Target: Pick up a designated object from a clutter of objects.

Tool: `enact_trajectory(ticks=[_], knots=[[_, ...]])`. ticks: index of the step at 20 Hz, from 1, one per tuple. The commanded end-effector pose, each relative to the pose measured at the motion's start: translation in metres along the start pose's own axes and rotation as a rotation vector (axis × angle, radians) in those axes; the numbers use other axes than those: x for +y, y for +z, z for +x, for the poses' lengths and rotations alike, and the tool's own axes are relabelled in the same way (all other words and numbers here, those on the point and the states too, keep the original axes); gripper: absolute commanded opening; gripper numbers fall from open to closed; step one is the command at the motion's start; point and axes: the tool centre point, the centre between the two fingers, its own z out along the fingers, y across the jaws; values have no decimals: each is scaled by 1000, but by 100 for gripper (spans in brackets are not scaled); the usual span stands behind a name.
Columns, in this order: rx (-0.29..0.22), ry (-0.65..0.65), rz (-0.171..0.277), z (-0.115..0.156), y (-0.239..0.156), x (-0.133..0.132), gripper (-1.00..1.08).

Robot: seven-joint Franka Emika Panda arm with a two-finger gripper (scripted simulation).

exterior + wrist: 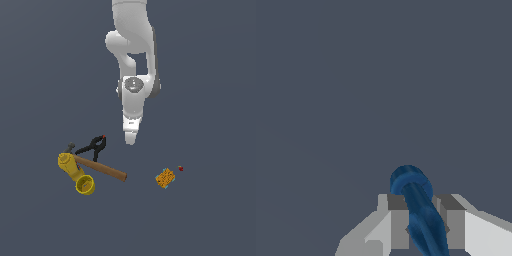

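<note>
Several items lie scattered below my gripper (130, 138): a black red-tipped clamp (93, 147), a wooden-handled hammer (100, 168) and a yellow pitcher-like object (75, 172) huddle together off toward the exterior view's left, the hammer's handle stretching away to the right of the pitcher. An orange block (165, 178) and a tiny red speck (180, 168) sit well apart on the other side. Nothing crowds my fingers (398, 220). They are closed on the dark-blue teardrop-shaped piece (418, 207), pinched between both pads, its rounded end poking out beyond them.
</note>
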Motion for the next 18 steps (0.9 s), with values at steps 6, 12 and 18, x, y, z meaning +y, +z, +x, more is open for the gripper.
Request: enact_trajectory(ticks=[6,12,18], knots=[[1,-1,0,11,-45,3,-100],[3,-3,0,24,-97,6,-100],[4,-3,1,38,-150,10,-100]])
